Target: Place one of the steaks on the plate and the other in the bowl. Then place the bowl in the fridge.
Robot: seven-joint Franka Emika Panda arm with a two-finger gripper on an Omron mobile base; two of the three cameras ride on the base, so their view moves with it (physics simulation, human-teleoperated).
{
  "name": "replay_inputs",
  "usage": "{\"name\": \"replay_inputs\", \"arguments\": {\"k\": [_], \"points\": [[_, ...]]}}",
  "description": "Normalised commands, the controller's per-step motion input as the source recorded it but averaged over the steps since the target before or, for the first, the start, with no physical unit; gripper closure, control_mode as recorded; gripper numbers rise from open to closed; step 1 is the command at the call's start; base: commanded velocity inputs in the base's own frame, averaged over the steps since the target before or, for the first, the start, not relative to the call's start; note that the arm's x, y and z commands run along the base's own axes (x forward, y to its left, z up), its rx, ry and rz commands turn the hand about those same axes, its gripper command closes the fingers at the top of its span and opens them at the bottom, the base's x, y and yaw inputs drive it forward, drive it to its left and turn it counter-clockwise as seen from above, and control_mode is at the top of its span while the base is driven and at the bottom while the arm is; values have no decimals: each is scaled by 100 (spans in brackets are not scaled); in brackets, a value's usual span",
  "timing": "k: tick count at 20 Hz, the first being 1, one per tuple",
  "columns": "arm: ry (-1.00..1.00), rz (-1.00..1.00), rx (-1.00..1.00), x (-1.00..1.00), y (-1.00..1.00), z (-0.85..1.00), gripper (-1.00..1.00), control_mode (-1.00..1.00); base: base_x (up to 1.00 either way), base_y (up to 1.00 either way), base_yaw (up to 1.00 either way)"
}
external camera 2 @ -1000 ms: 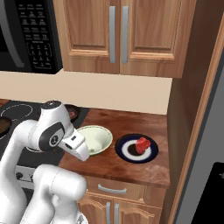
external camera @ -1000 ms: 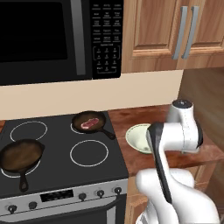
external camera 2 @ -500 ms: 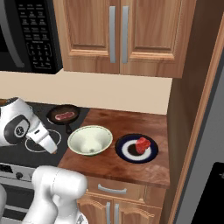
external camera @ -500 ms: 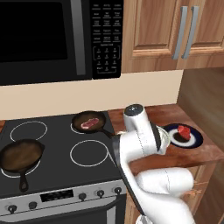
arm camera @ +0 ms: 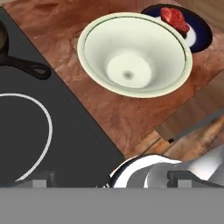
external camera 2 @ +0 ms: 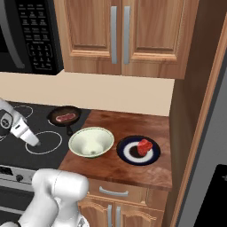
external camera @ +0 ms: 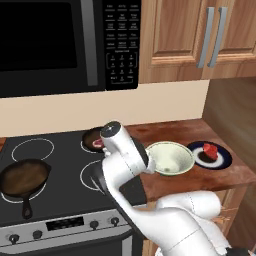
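The gripper (external camera 2: 32, 141) hangs over the black stovetop (external camera 2: 44, 128) with its jaws spread wide and nothing between them. In the hand view its two dark fingertips (arm camera: 41, 179) stand far apart at the bottom, above a white burner ring (arm camera: 43, 131) and the edge of the wooden counter (arm camera: 109, 105).

Just beside the stove on that counter sits the pale bowl (external camera 2: 91, 142), empty, its inside bare down to the small round base. Right of the bowl, near but not touching it, lies the dark plate (external camera 2: 138, 150) with one red steak (external camera 2: 144, 146) on its middle.

The second steak (external camera 2: 66, 116) lies in a small dark skillet (external camera 2: 64, 117) on the rear burner, behind the bowl, the skillet's handle pointing toward the counter. A larger skillet (external camera: 22, 177) sits on the front left burner in the left base view. A microwave (external camera: 65, 42) hangs above the stove, wooden cabinets (external camera 2: 119, 35) beside it.
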Motion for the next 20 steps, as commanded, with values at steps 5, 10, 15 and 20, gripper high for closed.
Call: {"name": "replay_inputs", "arguments": {"k": [5,10,15,20], "points": [[0,6,-3,69,7,16,-100,-100,0,0,0],[-1,2,0,70,37,-9,-100,-100,0,0,0],[-1,2,2,72,31,-19,-100,-100,0,0,0],[-1,9,15,71,0,-35,-100,-100,0,0,0]]}}
